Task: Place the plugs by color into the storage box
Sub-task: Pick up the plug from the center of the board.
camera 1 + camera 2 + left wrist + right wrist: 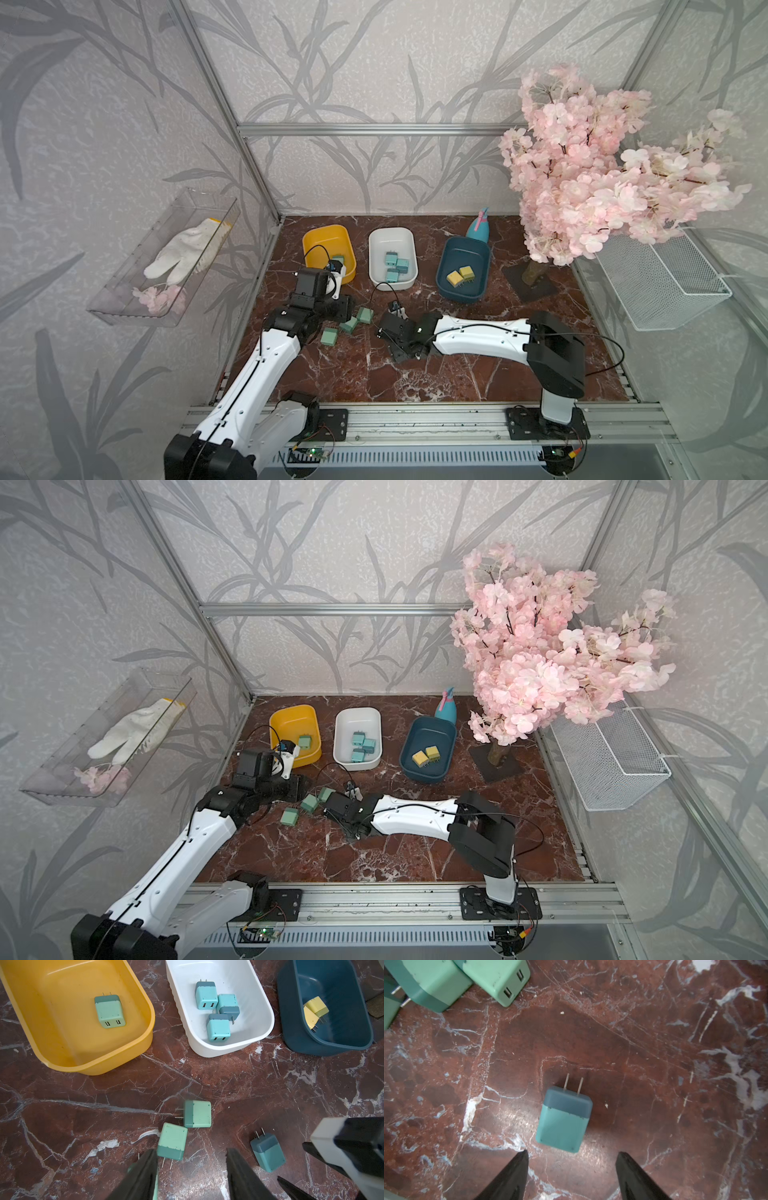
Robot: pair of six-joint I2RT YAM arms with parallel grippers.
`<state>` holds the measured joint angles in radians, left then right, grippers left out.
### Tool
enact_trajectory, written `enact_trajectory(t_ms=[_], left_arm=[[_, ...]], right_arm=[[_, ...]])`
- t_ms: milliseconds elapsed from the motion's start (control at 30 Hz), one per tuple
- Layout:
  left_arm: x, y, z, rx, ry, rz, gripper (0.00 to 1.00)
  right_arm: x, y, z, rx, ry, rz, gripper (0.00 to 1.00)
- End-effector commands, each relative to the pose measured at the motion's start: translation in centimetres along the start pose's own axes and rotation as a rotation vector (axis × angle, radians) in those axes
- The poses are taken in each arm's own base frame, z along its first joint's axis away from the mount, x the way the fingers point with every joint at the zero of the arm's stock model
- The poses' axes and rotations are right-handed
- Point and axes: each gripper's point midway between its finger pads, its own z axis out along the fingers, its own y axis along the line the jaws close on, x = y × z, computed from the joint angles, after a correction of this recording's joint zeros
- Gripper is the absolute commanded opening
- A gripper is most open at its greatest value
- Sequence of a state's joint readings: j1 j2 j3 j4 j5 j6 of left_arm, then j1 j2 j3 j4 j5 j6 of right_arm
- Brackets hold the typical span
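Ten plugs show in all: four green, four blue and two yellow.

The left gripper [191, 1150] hangs over the marble table [62, 1126] with its fingers spread and nothing between them. Three green plugs lie loose around its tips. One [172, 1141] is just ahead of one finger with its prongs pointing back toward the gripper. A second [197, 1113] lies a little further ahead, touching the first at a corner. A third [329, 336] is mostly hidden under that same finger in the wrist view.

Further ahead of this gripper stand three bins in a row:
- The yellow bin [116, 1064] holds one green plug [110, 1012].
- The white bin [228, 1049] holds three blue plugs [205, 995] [227, 1004] [218, 1027], bunched together.
- The dark blue bin [311, 1047] holds two yellow plugs [316, 1006] [309, 1018], side by side.

The right gripper [572, 1152] is also spread and empty. The fourth blue plug [563, 1120] lies flat on the table just ahead of its fingertips. It sits centred on the gap but not inside it, and its two prongs point away from the gripper.
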<state>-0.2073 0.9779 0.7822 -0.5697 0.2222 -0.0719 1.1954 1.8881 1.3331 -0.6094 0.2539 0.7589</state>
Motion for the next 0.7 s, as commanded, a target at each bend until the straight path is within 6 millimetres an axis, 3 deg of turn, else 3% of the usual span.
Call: enact_trajectory(t_ms=[0,300,667], left_arm=[[-0.1,-0.4,-0.1,0.017,-0.008,0.030,0.56],[0.0,-0.4,-0.1,0.008,-0.014,0.046,0.56],[0.1,-0.3,0.1,-0.001,-0.006,0.053,0.56]], right_arm=[[-1.1,0.5,-0.6,0.001,-0.035,0.005,0.72],[-0.3,1.6,1.5,-0.014,0.012,0.005,0.70],[0.3,1.1,2.4,0.002,0.026,0.018,0.54]])
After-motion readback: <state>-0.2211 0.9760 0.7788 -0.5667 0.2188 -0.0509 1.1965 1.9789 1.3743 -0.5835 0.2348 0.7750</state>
